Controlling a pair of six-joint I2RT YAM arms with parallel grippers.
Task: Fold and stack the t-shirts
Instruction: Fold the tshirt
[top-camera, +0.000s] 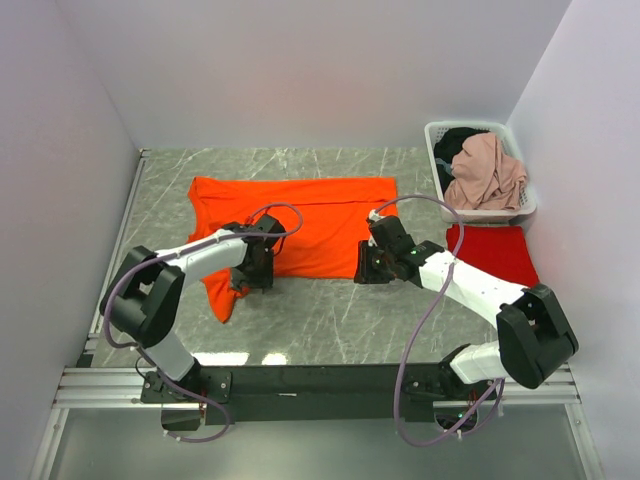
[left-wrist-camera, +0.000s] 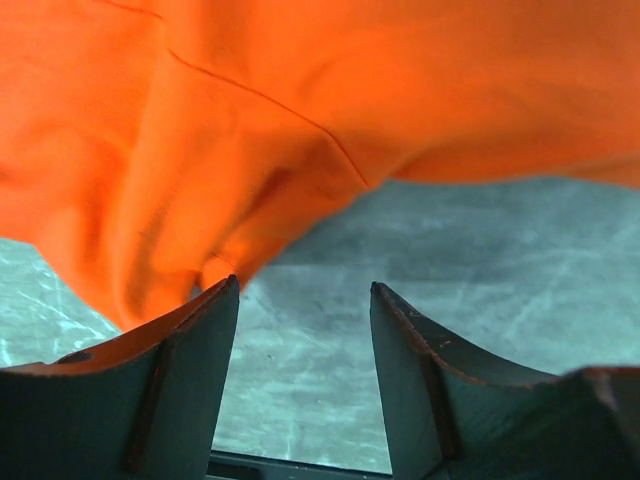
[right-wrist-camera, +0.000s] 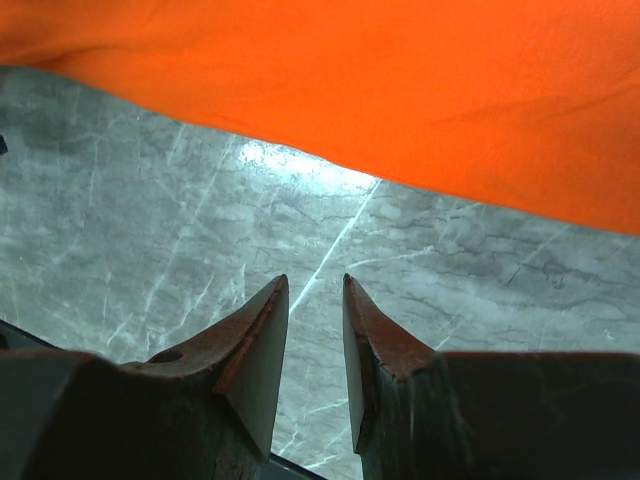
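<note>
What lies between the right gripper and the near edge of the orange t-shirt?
Only bare grey marbled table; the right wrist view shows nothing else between the right gripper and the orange t-shirt.

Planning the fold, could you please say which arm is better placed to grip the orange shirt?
Probably left: the orange t-shirt touches the open left pincer; the right pincer faces bare table.
</note>
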